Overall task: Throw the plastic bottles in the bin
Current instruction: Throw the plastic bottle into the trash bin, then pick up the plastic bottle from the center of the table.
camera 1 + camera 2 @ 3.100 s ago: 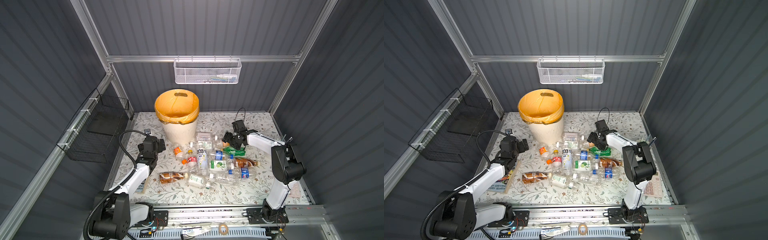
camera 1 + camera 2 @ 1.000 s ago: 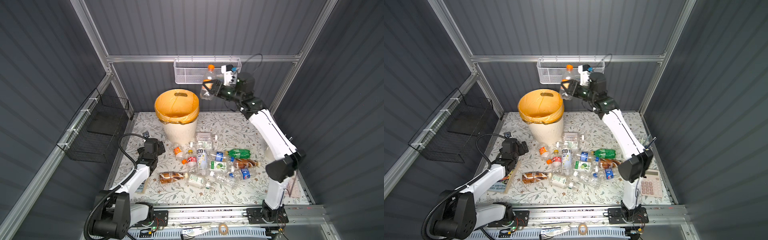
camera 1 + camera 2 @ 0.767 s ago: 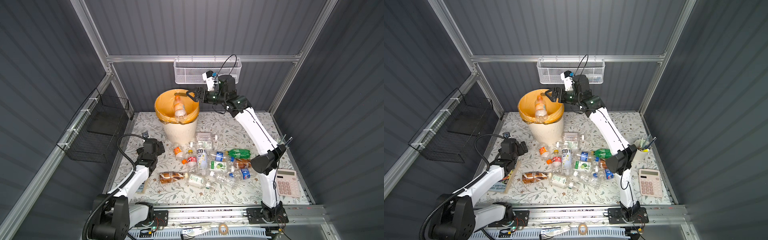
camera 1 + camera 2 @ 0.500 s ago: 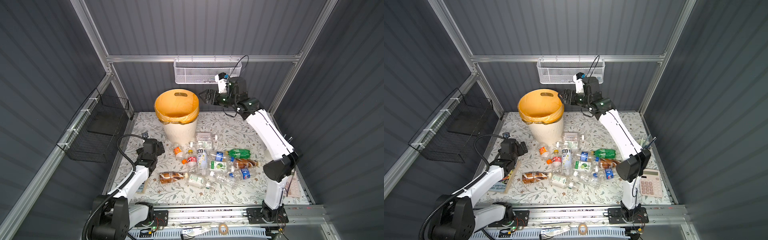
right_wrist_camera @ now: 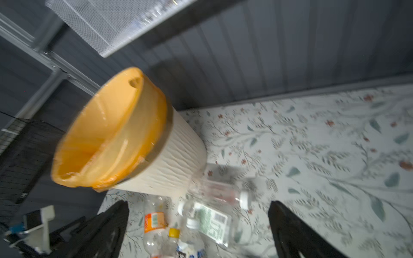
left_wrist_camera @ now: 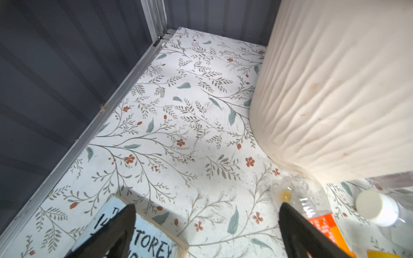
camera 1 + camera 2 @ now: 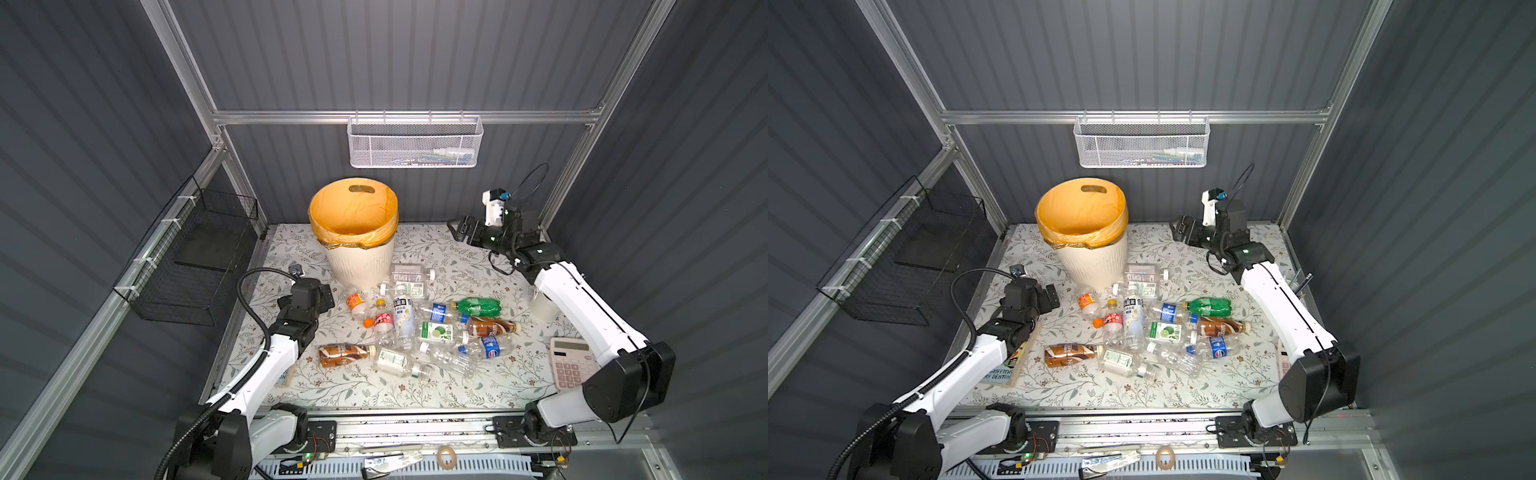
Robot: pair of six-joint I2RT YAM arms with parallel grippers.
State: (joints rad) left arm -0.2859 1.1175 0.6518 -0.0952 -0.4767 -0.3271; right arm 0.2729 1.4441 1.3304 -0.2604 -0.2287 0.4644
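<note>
The bin (image 7: 361,266) (image 7: 1096,262), cream, ribbed and lined with an orange bag, stands at the back of the floral table. Several plastic bottles (image 7: 402,322) (image 7: 1133,320) lie in a heap in front of it, among them a green one (image 7: 478,306) and a brown one (image 7: 345,355). My right gripper (image 7: 457,230) (image 5: 199,203) hangs open and empty in the air to the right of the bin, facing it. My left gripper (image 7: 328,297) (image 6: 206,207) stays low and open left of the heap, beside an orange-labelled bottle (image 6: 312,210) and the bin wall (image 6: 335,89).
A white mesh basket (image 7: 415,143) hangs on the back wall, a black wire basket (image 7: 195,266) on the left wall. A book (image 7: 1007,365) lies under my left arm. A white cup (image 7: 542,305) and a calculator (image 7: 571,361) sit at the right edge.
My right gripper swung an orange-capped bottle over the bin, let it drop in, then drew back down to the right with its jaws open. The left arm has hardly moved.
</note>
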